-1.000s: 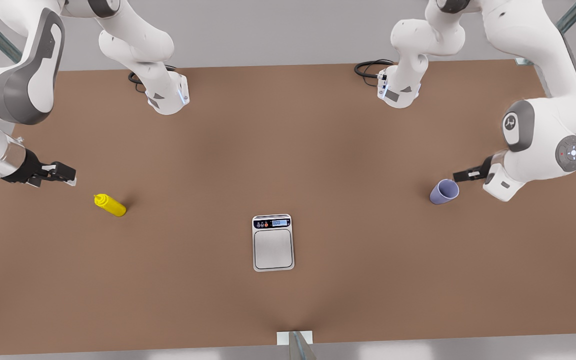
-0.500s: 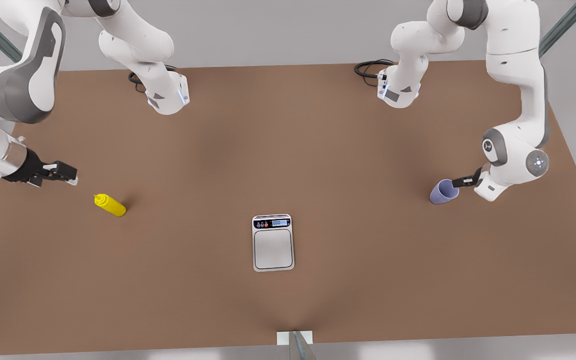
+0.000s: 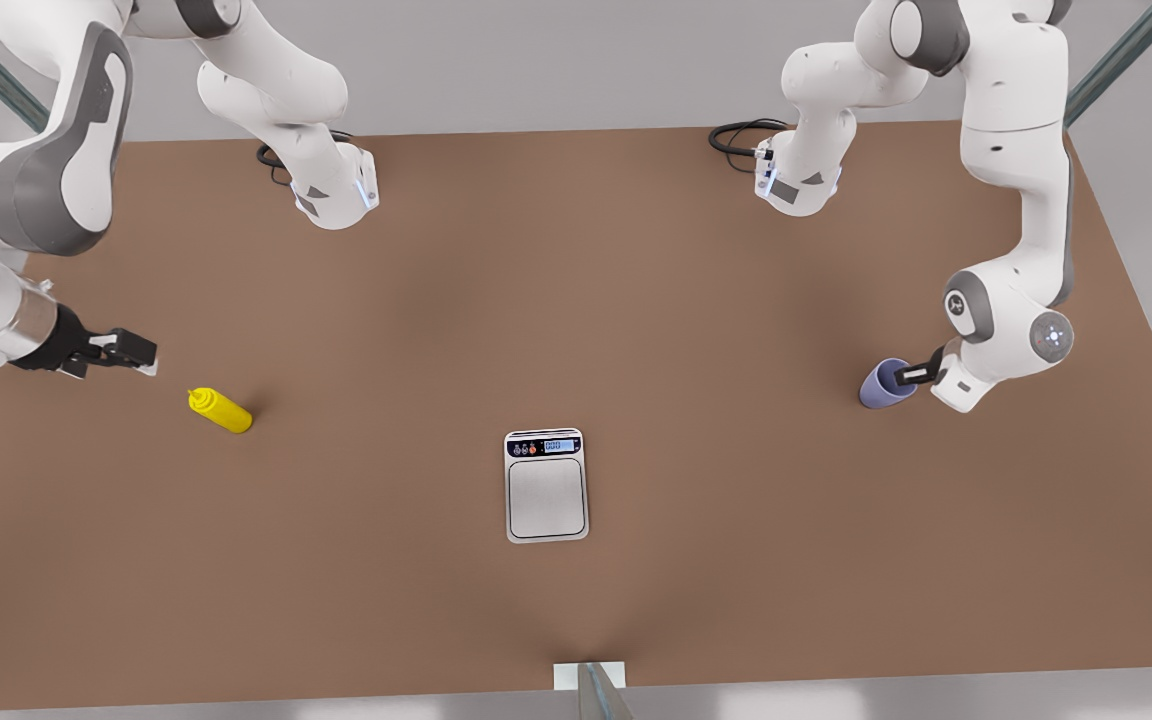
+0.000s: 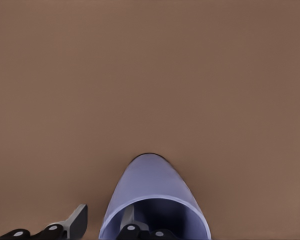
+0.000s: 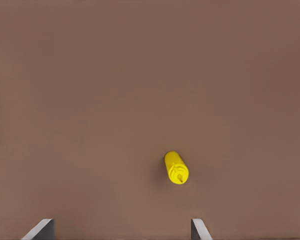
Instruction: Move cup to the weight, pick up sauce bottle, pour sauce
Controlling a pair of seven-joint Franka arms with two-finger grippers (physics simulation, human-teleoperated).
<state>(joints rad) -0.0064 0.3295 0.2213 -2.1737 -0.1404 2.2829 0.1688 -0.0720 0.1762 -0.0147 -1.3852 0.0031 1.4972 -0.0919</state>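
- Left gripper [image 3: 908, 375] is reaching low over the brown counter [image 3: 636, 300], jaws released and straddling the rim of the lavender-blue tapered cup [image 3: 881, 386]: one finger inside, one outside.
- Right gripper [image 3: 131, 350] hovers, jaws wide apart, empty; the yellow squeeze sauce bottle [image 3: 221, 410] stands on the counter ahead of them.

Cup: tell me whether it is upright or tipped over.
Upright. In the front view the cup stands on the table, its mouth facing up; the left gripper straddles its rim.

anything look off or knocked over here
No spill or damage stands out. The cup and sauce bottle stand on the table. The left gripper straddles the cup's rim, one finger inside; the right gripper waits open near the bottle.
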